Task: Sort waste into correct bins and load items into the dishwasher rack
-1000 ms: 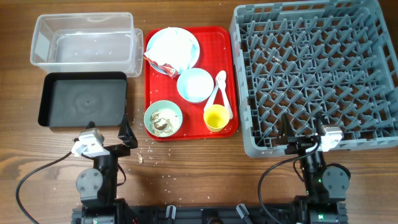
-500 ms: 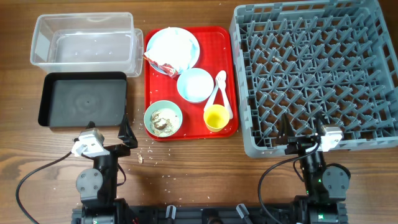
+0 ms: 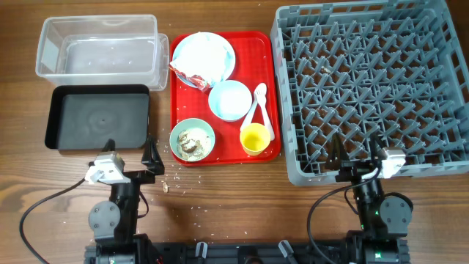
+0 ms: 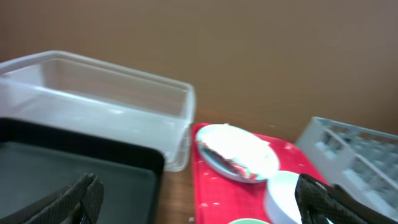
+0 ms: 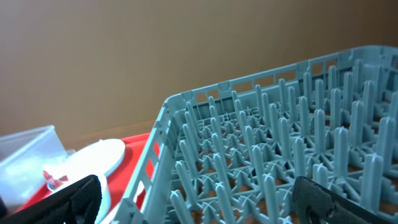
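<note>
Left end effector [image 3: 130, 150] has its fingers wide apart and holds nothing. So does the right end effector [image 3: 357, 150]. The wrapper [image 3: 188, 73] and yellow cup [image 3: 253, 138] sit on the red tray [image 3: 253, 59], between the black bin [image 3: 99, 117] and the grey rack [image 3: 366, 73].

left wrist view blurred, rack [image 5: 261, 149] cropped
</note>
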